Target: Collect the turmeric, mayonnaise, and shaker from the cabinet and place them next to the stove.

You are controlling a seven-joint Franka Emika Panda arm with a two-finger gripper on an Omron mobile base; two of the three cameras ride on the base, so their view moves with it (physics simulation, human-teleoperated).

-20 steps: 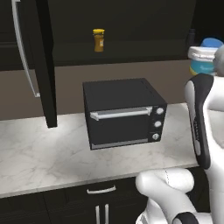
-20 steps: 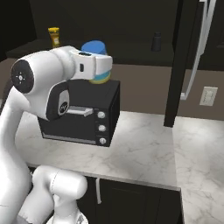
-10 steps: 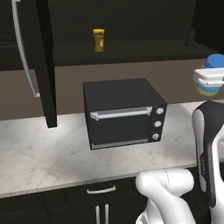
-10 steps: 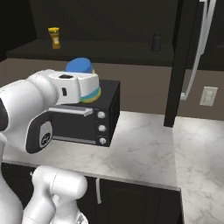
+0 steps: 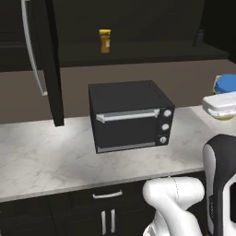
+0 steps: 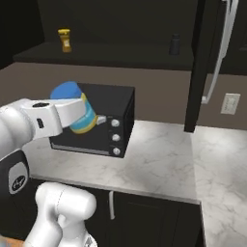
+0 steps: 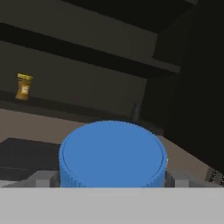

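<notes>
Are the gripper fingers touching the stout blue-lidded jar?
Touching. In the hand view, the grey fingers press against both sides of the stout blue-lidded jar, with no gap.

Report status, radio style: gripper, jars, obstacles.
Gripper shut on mayonnaise, above counter. Turmeric and shaker on shelf. Toaster oven beside it.

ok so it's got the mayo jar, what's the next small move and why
Probably keep carrying the mayonnaise off toward the stove side. The pincer grips it clear of the cabinet shelf, beside the toaster oven, while the turmeric and shaker wait on that shelf.
</notes>
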